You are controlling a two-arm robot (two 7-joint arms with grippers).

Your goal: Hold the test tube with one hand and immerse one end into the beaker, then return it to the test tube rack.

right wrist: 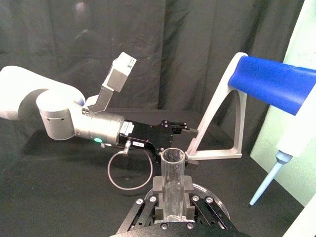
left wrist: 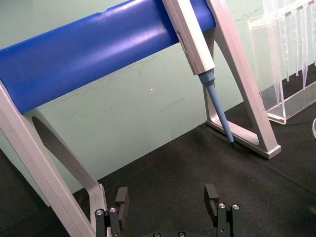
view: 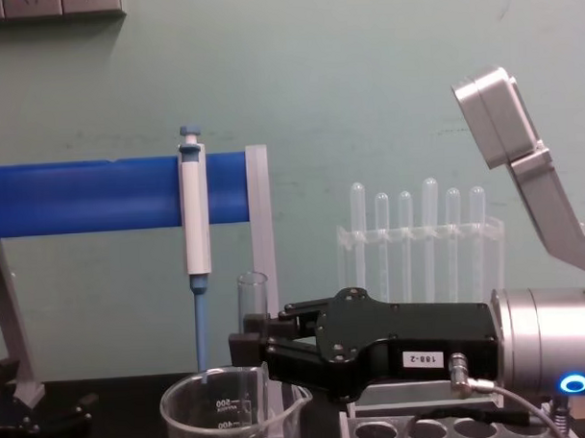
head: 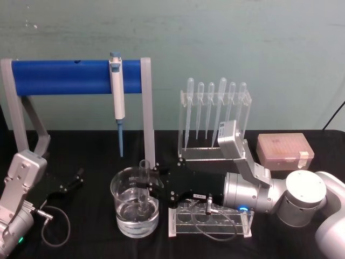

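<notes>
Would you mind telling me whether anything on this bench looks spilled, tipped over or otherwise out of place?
Nothing stands out. The right gripper holds the test tube upright with its lower end in the beaker, and no puddle shows on the black cloth. The left gripper sits open at the left.

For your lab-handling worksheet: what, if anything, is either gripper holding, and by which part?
The right gripper holds the test tube by its wall, partway below the open rim; the left gripper holds nothing.
</notes>
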